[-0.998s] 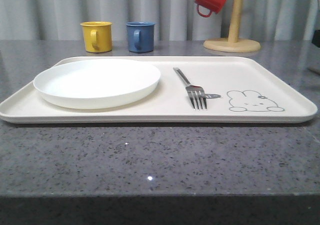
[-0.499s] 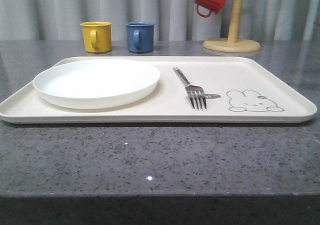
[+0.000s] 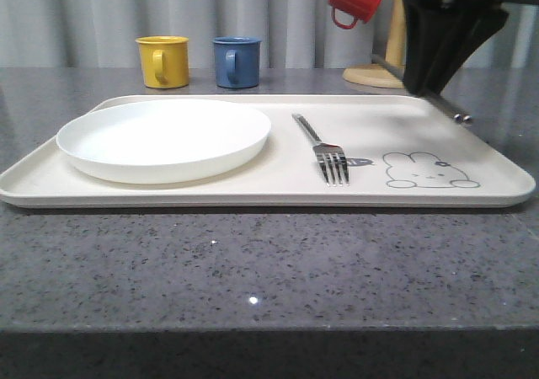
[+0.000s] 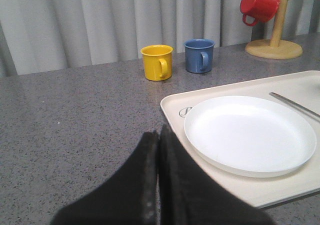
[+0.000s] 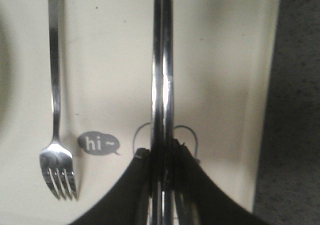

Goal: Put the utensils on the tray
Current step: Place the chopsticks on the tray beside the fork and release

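The cream tray (image 3: 253, 199) lies on the grey counter with a silver fork (image 3: 324, 147) on it beside the rabbit drawing. My right gripper (image 3: 429, 88) hangs over the tray's right part, shut on a pair of shiny chopsticks (image 3: 450, 112) that slant above the surface. In the right wrist view the chopsticks (image 5: 162, 60) run straight out from the gripper (image 5: 162, 155) over the tray (image 5: 110, 60), parallel to the fork (image 5: 55, 85). My left gripper (image 4: 159, 135) is shut on nothing, over the counter beside the tray's left end (image 4: 172, 105).
A round white plate (image 3: 164, 139) fills the tray's left half. Yellow (image 3: 162, 61) and blue (image 3: 236, 61) mugs stand behind the tray. A red mug (image 3: 354, 0) hangs on a wooden mug tree (image 3: 383, 76) at the back right.
My right arm has come into the front view from the upper right, carrying the chopsticks over the tray's right part. Fork, plate and mugs have not moved.
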Robot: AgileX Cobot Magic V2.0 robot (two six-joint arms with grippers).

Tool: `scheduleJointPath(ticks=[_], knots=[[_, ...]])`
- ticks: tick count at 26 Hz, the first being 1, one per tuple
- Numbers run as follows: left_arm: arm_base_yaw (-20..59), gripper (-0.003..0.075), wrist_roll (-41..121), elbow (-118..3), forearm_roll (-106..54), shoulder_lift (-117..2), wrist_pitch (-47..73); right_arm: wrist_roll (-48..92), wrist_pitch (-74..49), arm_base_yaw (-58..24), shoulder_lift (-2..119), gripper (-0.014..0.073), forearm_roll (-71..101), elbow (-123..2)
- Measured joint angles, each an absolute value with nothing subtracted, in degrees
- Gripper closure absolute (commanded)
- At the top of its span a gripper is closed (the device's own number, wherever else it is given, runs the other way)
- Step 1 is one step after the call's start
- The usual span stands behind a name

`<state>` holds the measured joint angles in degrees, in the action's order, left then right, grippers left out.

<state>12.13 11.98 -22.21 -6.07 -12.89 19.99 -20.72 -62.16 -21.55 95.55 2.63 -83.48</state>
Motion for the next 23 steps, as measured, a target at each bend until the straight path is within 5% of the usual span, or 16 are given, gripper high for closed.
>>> scheduleJointPath(ticks=[10, 18, 23], knots=[[12.13, 0.0739, 11.98, -22.21, -6.07, -12.89, 19.99, -24.77, -59.29, -21.84, 102.3, 0.0598, 4.61, -83.71], [12.13, 0.0739, 11.98, -22.21, -6.07, -12.89, 19.99, -24.89, -59.23, -21.84, 102.78, 0.0268, 4.74, -83.75], [12.13, 0.0739, 11.98, -22.21, -6.07, -12.89, 19.99, -24.89, -59.57, -21.27, 101.14, 0.0239, 3.43, -83.84]])
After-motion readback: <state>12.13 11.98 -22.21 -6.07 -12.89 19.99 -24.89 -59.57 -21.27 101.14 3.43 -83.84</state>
